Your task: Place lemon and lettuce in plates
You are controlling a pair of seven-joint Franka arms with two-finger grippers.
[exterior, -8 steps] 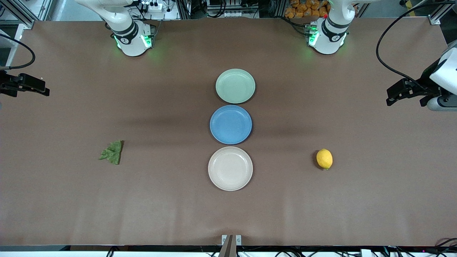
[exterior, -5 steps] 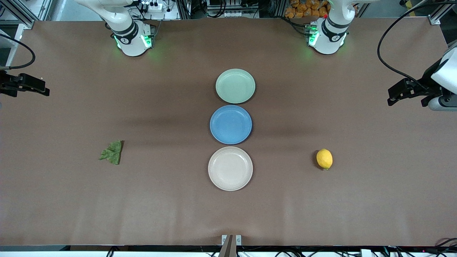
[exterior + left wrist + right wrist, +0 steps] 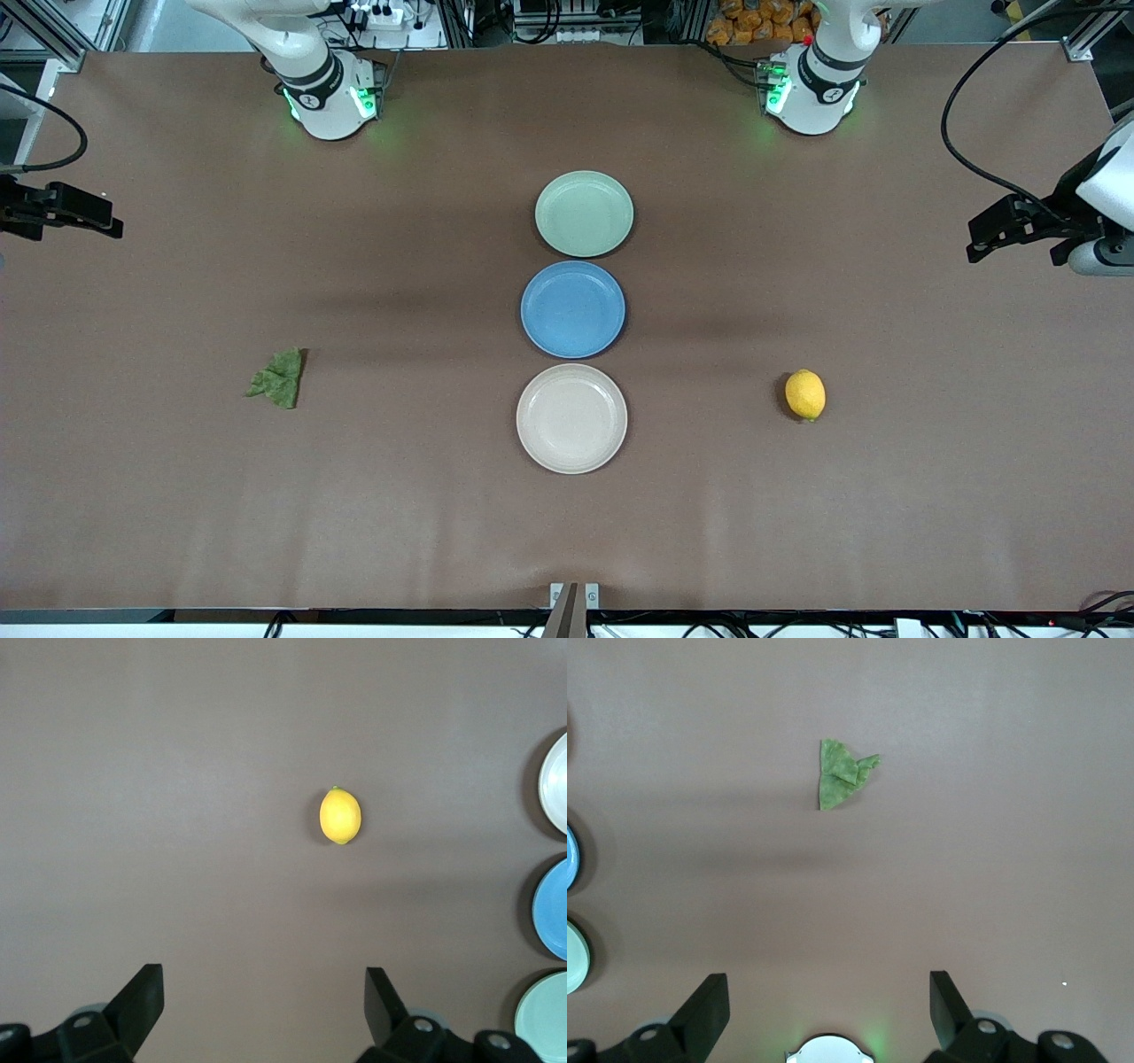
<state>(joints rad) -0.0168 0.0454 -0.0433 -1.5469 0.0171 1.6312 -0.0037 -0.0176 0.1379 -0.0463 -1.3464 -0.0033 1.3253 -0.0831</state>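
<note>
The yellow lemon (image 3: 804,394) lies on the brown table toward the left arm's end; it also shows in the left wrist view (image 3: 340,815). The dark green lettuce (image 3: 279,378) lies toward the right arm's end and shows in the right wrist view (image 3: 842,773). The mint green plate (image 3: 584,213), a blue plate (image 3: 573,308) and the beige plate (image 3: 571,418) stand in a row at the table's middle, all bare. My left gripper (image 3: 264,992) is open and empty, high over the table's edge. My right gripper (image 3: 829,997) is open and empty, high over its end.
The plates' rims show at the edge of the left wrist view (image 3: 554,784) and of the right wrist view (image 3: 574,957). The right arm's white base (image 3: 830,1051) with green light shows below its gripper. Black cables hang near the left arm (image 3: 974,106).
The left arm's hand has drifted slightly toward the table's edge at its end. The right arm, lemon, lettuce and plates have not moved.
</note>
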